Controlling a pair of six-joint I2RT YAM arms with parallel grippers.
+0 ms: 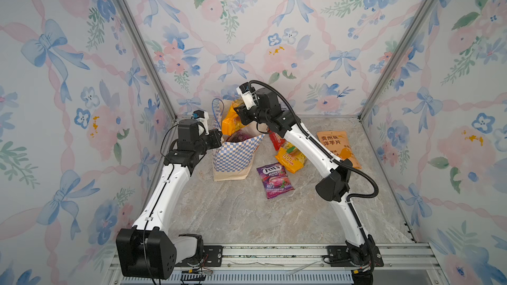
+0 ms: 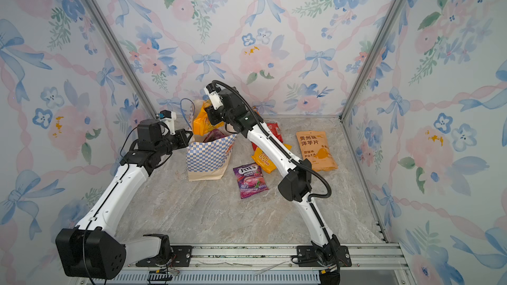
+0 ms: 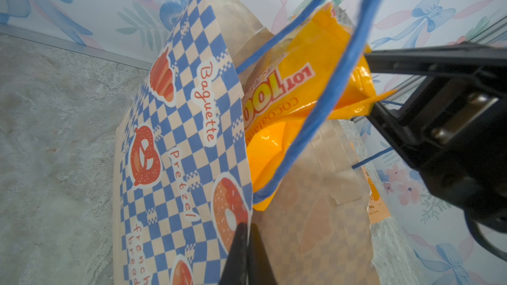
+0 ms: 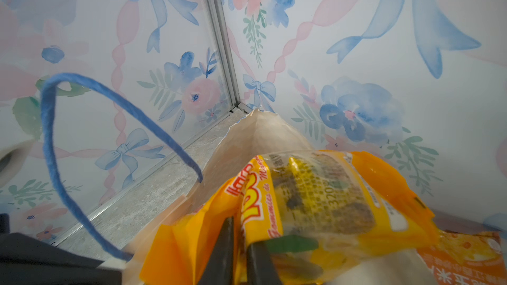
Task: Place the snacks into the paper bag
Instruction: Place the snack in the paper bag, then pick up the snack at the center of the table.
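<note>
The checkered paper bag stands at the back of the table. My left gripper is shut on its near rim. At the bag's mouth, my right gripper pinches a yellow-orange packet, its fingers a narrow gap apart around the packet's edge. The packet stands partly inside the bag, above a purple packet. On the table lie a purple FOX'S packet, an orange-yellow packet, a red packet and a tan kraft pouch.
Floral walls close in the back and both sides, with metal posts in the corners. The bag's blue cord handle loops up beside my right gripper. A metal rail runs along the front edge.
</note>
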